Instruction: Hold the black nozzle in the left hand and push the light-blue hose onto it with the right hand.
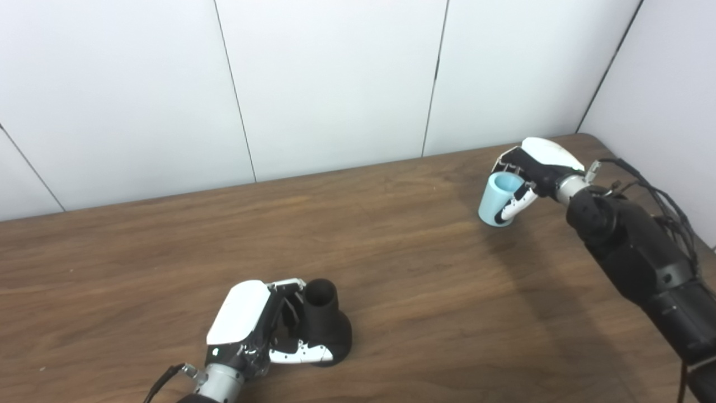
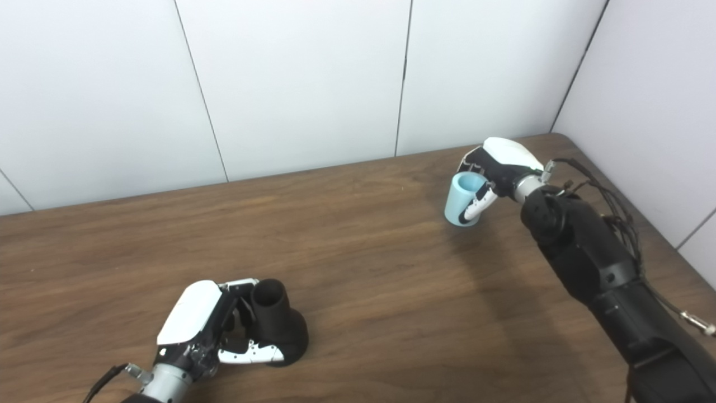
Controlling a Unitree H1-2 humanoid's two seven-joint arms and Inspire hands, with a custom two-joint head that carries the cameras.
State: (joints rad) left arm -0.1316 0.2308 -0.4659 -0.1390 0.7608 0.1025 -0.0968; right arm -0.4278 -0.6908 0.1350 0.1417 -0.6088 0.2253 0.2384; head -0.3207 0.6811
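The black nozzle (image 1: 324,330), upright on the wooden table (image 1: 391,268) near its front edge, is clasped by the curled fingers of the left hand (image 1: 251,327); the light-blue hose (image 1: 499,200), well apart at far right, is gripped by the right hand (image 1: 534,168)

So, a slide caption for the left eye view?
Left hand grips black nozzle; right hand holds light-blue hose.
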